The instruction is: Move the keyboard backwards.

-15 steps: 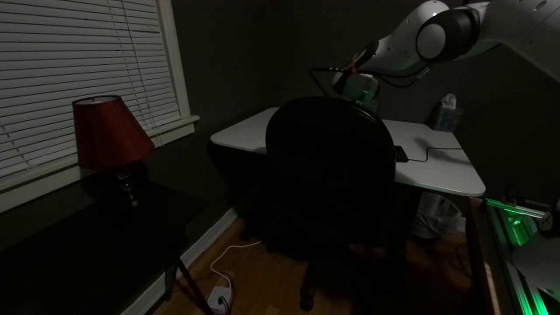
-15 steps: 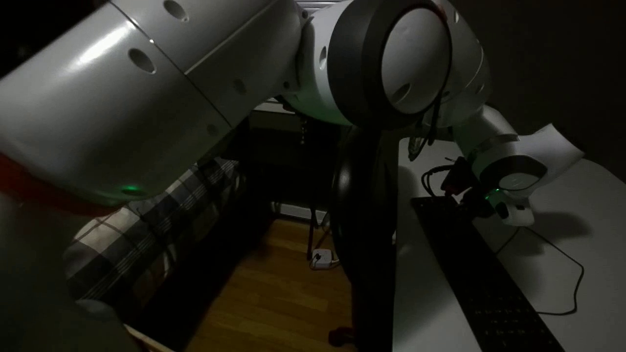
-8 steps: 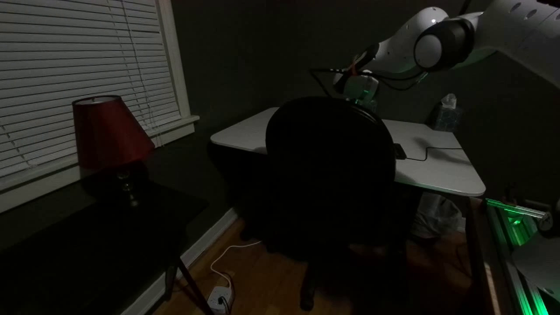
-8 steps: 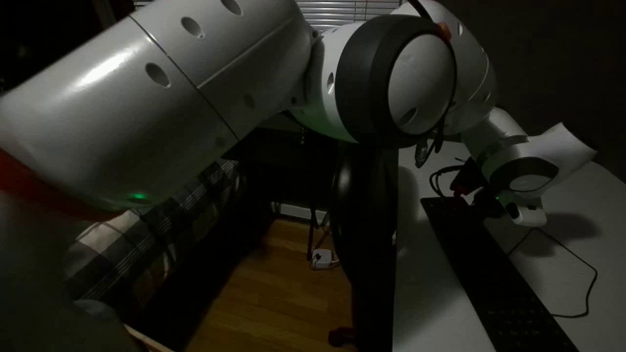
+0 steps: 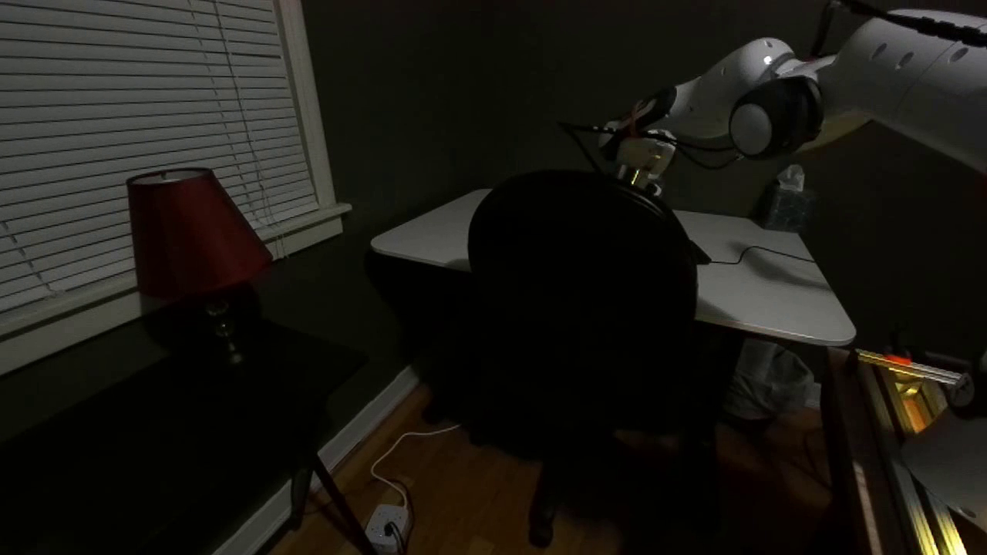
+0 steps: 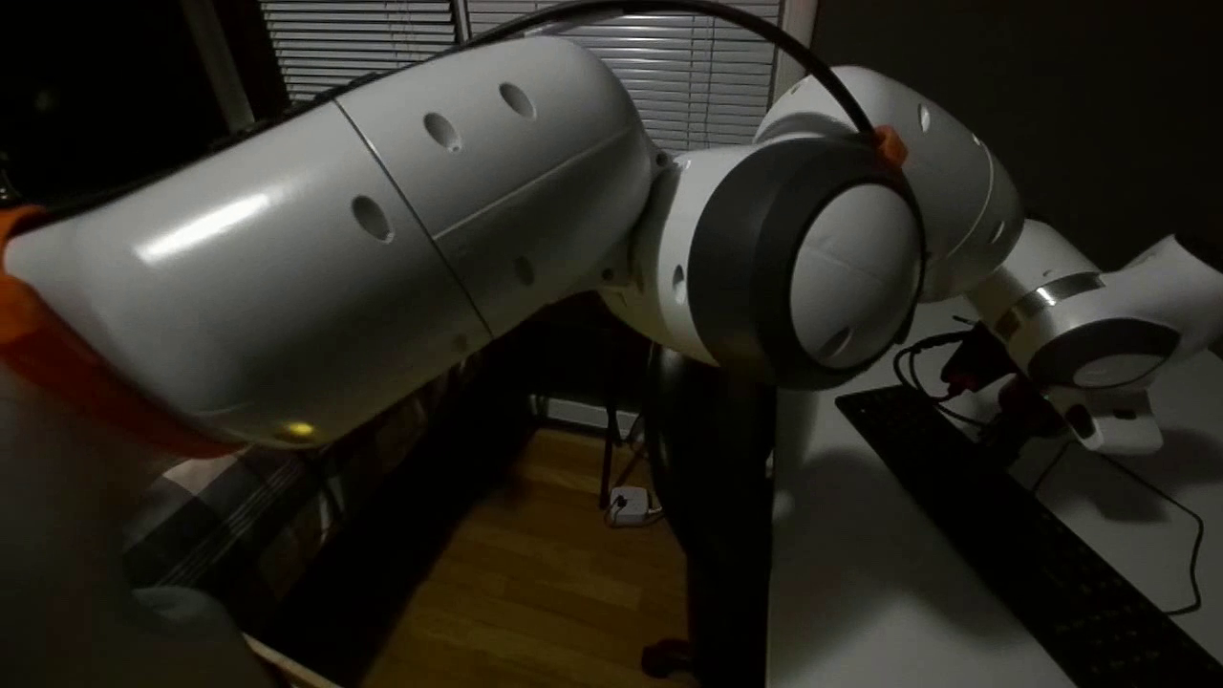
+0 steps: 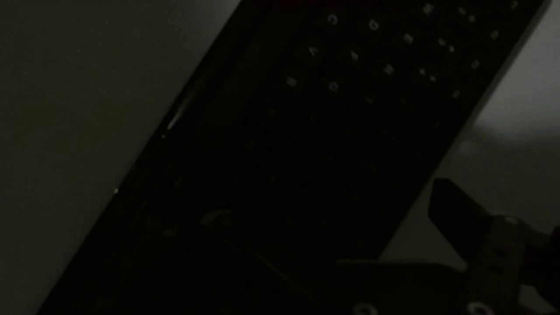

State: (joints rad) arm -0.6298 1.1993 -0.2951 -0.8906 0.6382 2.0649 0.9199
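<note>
The Robotiq gripper (image 6: 1000, 441) hangs low over the black corded keyboard (image 6: 1013, 545) on the pale desk (image 6: 860, 573). In the dim wrist view, the jaws stand wide apart.

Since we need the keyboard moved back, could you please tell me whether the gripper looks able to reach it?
Very likely yes: the gripper is right at the keyboard with no visible obstacle between, though it's too dark to confirm contact.

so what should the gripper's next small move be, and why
Probably ease the gripper slightly farther from the office chair: it and the keyboard have shifted that way over the last second, and the cable bends loosely, so it likely has slack. Contact is too dark to confirm.
</note>
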